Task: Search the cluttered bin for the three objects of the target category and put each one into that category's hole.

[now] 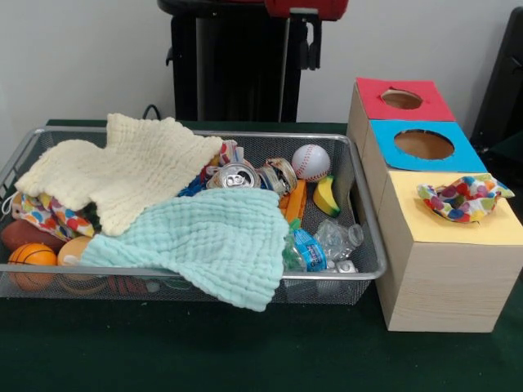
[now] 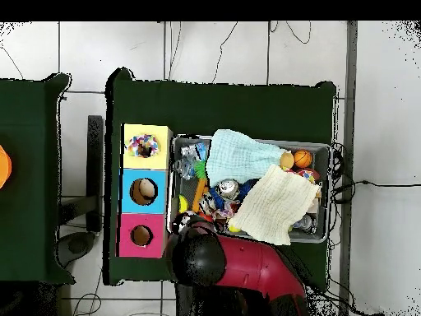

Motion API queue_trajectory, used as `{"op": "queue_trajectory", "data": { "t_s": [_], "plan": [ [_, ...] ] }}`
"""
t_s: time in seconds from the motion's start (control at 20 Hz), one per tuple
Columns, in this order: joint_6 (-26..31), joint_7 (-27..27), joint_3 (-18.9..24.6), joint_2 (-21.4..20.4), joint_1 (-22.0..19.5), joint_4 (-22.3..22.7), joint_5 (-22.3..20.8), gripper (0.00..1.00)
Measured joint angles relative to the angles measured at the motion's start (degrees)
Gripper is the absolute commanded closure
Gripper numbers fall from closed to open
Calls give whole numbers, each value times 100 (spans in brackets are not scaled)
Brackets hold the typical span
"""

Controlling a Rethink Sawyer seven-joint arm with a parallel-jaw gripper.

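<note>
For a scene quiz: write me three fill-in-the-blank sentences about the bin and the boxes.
1. The multicoloured cloth sits on the ____ box top.
2. The baseball lies inside the wire ____.
3. The box farthest back in the front view has a ____ top.

Missing words: yellow; bin; red

The front view sits low and close across the table, facing the wire bin [image 1: 359, 204] and the row of boxes [image 1: 445, 245], with the arm [image 1: 306, 8] barely showing at the top. The overhead view looks straight down from high up, arm [image 2: 238, 267] at the bottom. Both share the bin [image 2: 325, 148] and boxes [image 2: 146, 191].
</note>
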Motion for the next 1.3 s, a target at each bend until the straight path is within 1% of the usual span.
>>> {"op": "queue_trajectory", "data": {
  "t_s": [0.25, 0.35, 0.6, 0.95, 1.3],
  "plan": [
    [-79, 0, 119, 44, -357, 234, -351, 100],
    [-90, 0, 127, 59, -400, 261, -422, 100],
    [-207, 0, 139, 244, -613, 303, -920, 100],
    [-384, 0, 145, 456, -652, 301, -1289, 100],
    [-649, 0, 146, 695, -651, 300, -1555, 100]
  ]
}}
